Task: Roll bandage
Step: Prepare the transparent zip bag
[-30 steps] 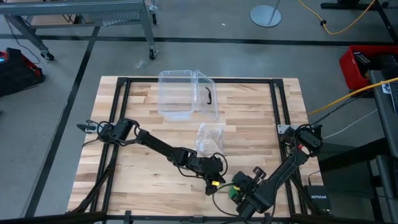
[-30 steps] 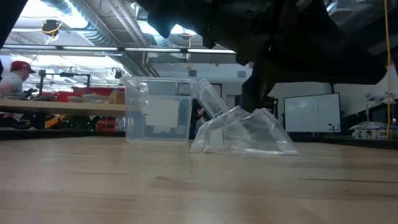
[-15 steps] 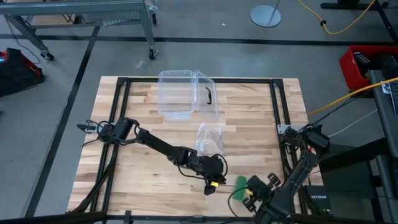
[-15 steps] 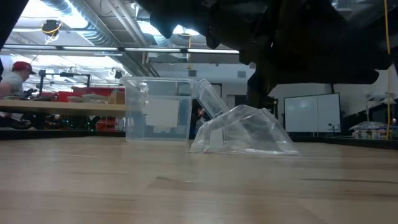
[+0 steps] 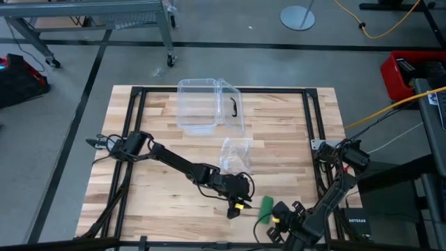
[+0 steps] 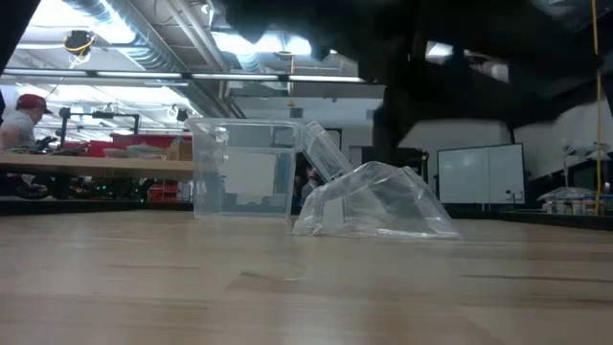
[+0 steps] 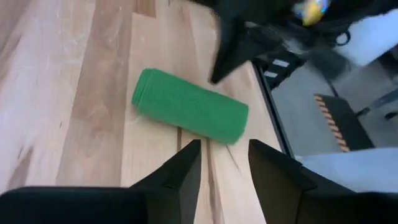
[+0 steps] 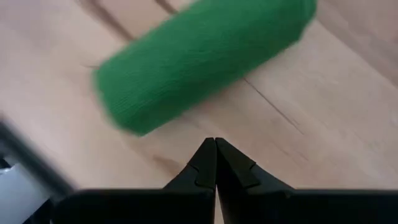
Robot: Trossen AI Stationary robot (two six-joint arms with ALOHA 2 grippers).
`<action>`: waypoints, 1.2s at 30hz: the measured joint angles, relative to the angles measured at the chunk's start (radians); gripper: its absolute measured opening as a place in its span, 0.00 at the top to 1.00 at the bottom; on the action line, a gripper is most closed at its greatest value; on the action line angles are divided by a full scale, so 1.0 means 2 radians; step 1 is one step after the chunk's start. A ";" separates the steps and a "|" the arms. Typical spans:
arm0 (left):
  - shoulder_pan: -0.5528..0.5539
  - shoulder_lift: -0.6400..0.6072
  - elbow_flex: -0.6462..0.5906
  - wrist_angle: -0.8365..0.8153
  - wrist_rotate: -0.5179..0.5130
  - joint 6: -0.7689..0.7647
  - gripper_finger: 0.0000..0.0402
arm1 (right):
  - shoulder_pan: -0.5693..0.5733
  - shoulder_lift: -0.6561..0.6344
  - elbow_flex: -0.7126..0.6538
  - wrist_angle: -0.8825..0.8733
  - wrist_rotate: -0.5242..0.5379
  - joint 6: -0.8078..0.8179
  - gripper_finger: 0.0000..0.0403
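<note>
The bandage (image 5: 265, 206) (image 7: 189, 106) (image 8: 199, 56) is a green roll that lies on its side on the wooden table, near the near edge and right of centre. My left gripper (image 5: 239, 206) (image 7: 224, 163) stands open on the roll's left, its fingertips just short of it. My right gripper (image 5: 274, 218) (image 8: 216, 158) is shut and points steeply down at the table beside the roll, on its right side, with a strip of bare wood between.
A clear plastic box (image 5: 209, 104) (image 6: 244, 172) with a black handle stands at the table's far middle. A crinkly clear wrapper (image 5: 235, 153) (image 6: 374, 203) lies between it and the grippers. Black frame rails (image 5: 310, 125) run along the table's edges. A person (image 6: 19, 115) sits far behind.
My right gripper has drawn back from over the bandage toward the table's near edge and tipped more steeply down. The roll, mostly covered by that gripper before, now lies bare on the wood between the two grippers.
</note>
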 joint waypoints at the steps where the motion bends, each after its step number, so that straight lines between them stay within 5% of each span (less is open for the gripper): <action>1: 0.000 -0.005 0.000 -0.017 0.002 0.008 0.70 | 0.000 0.001 -0.008 0.007 0.004 0.011 0.99; 16: 0.001 -0.042 0.000 -0.212 0.002 0.056 0.72 | 0.001 -0.001 -0.044 0.053 0.012 0.030 0.99; 31: 0.002 -0.042 0.000 -0.232 0.002 0.115 0.65 | -0.011 -0.001 -0.040 0.058 -0.044 0.022 0.98; 36: 0.002 -0.042 0.000 -0.240 0.000 0.121 0.65 | -0.022 -0.002 -0.039 0.063 -0.081 0.008 0.85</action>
